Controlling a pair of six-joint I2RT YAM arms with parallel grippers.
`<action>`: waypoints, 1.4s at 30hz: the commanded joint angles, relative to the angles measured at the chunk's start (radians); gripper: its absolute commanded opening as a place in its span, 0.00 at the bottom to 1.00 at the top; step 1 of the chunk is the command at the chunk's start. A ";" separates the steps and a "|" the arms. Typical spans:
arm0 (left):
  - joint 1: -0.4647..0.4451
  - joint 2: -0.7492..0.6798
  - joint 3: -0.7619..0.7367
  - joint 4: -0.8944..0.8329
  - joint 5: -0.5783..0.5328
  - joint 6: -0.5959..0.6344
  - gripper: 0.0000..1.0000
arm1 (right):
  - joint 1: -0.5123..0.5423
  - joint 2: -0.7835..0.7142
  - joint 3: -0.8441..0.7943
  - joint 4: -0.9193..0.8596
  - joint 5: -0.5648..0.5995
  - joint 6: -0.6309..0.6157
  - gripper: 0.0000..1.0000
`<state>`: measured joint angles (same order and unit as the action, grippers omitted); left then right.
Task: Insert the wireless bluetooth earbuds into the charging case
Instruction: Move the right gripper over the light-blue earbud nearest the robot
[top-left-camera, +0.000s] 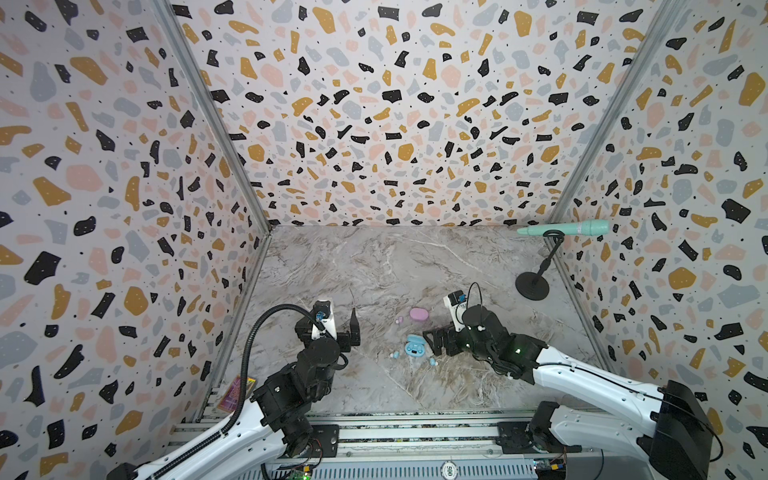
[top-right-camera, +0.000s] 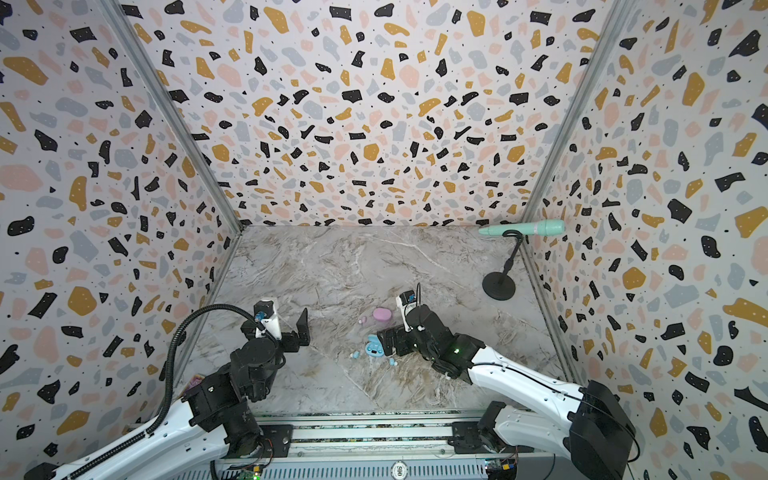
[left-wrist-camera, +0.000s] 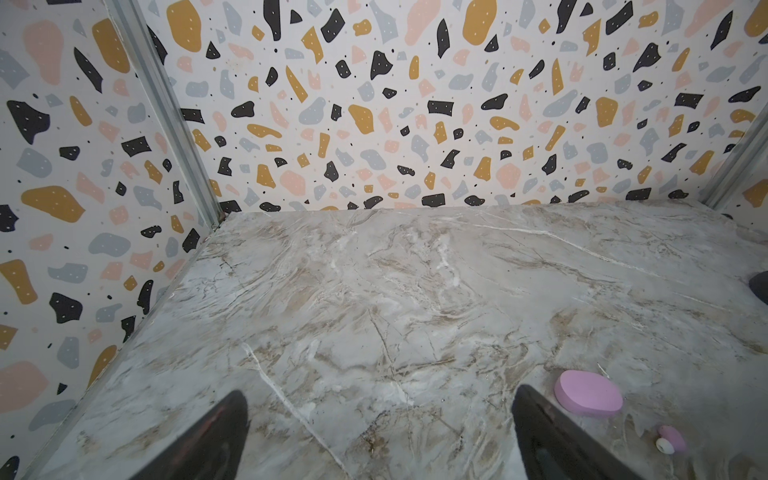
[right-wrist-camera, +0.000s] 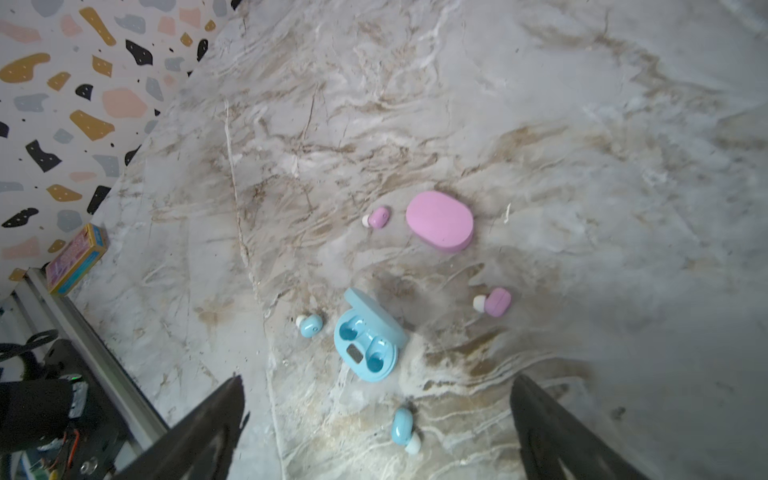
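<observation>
A light blue charging case (right-wrist-camera: 368, 340) lies open on the marble table, both sockets empty; it shows in both top views (top-left-camera: 415, 345) (top-right-camera: 375, 348). Two blue earbuds (right-wrist-camera: 311, 325) (right-wrist-camera: 404, 428) lie on either side of it. A pink case (right-wrist-camera: 439, 220) (left-wrist-camera: 588, 392) sits shut farther back, with one pink earbud (right-wrist-camera: 378, 217) (left-wrist-camera: 670, 439) beside it and another (right-wrist-camera: 494, 302) nearer the blue case. My right gripper (right-wrist-camera: 377, 378) (top-left-camera: 436, 338) hangs open just right of the blue case, holding nothing. Left of the cases, my left gripper (left-wrist-camera: 379, 390) (top-left-camera: 338, 328) is open over bare table.
A mint microphone (top-left-camera: 565, 228) rests on a black stand (top-left-camera: 532, 286) at the back right. A small colourful box (right-wrist-camera: 77, 257) (top-left-camera: 232, 395) lies at the front left corner. Patterned walls enclose three sides, and a metal rail (top-left-camera: 415, 432) runs along the front.
</observation>
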<state>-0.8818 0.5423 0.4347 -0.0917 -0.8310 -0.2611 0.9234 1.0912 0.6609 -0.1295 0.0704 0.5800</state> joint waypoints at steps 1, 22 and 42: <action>0.005 -0.020 0.010 0.045 -0.058 0.011 1.00 | 0.073 -0.007 0.007 -0.088 0.071 0.119 1.00; 0.010 0.255 0.173 -0.233 0.032 -0.085 1.00 | 0.180 0.242 0.073 -0.118 0.073 0.186 0.74; 0.009 0.171 0.130 -0.170 0.095 -0.062 1.00 | 0.161 0.335 0.112 -0.117 0.106 0.133 0.60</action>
<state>-0.8768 0.7219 0.5728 -0.2913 -0.7391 -0.3325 1.0927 1.4315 0.7441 -0.2317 0.1505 0.7300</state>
